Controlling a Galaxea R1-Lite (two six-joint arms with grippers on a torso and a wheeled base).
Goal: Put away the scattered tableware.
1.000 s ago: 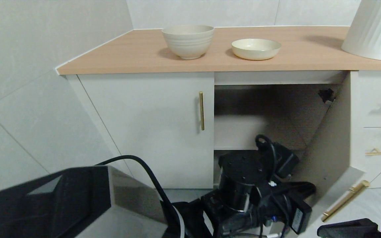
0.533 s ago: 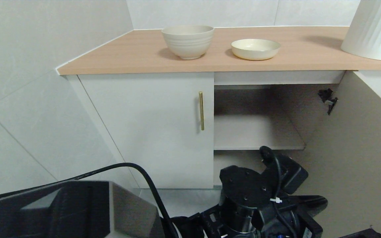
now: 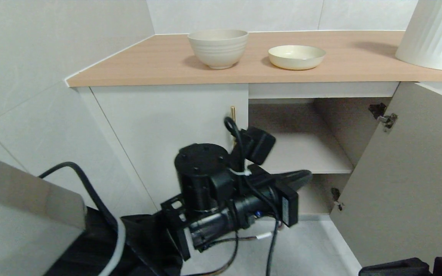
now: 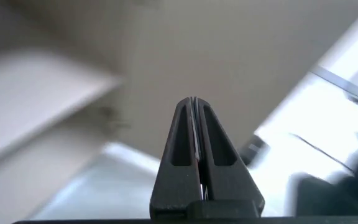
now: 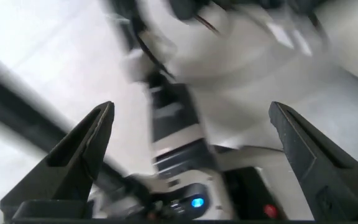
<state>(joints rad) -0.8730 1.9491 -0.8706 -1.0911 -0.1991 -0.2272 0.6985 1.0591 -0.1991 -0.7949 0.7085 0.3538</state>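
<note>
Notably, the cabinet door (image 3: 409,172) has been swung wider since the earlier frames, and the left gripper (image 3: 305,176) has been raised to shelf (image 3: 301,153) level, its fingers pressed together and empty. The right gripper (image 5: 191,109) is held spread wide. The bowl (image 3: 218,48) and shallow dish (image 3: 297,56) are found on the countertop (image 3: 148,65), well above the left gripper.

We find a domestic kitchen. A wood-look countertop (image 3: 159,61) runs along a pale tiled wall (image 3: 44,57) into a corner, over white base cabinets (image 3: 320,90): one closed door (image 3: 159,126) with a brass bar handle (image 3: 233,112), one open door (image 3: 409,172) showing an inner shelf (image 3: 301,153). A deep bowl (image 3: 218,48) and a shallow dish (image 3: 297,56) stand on the counter, with a ribbed white vessel (image 3: 436,34) farther along.
</note>
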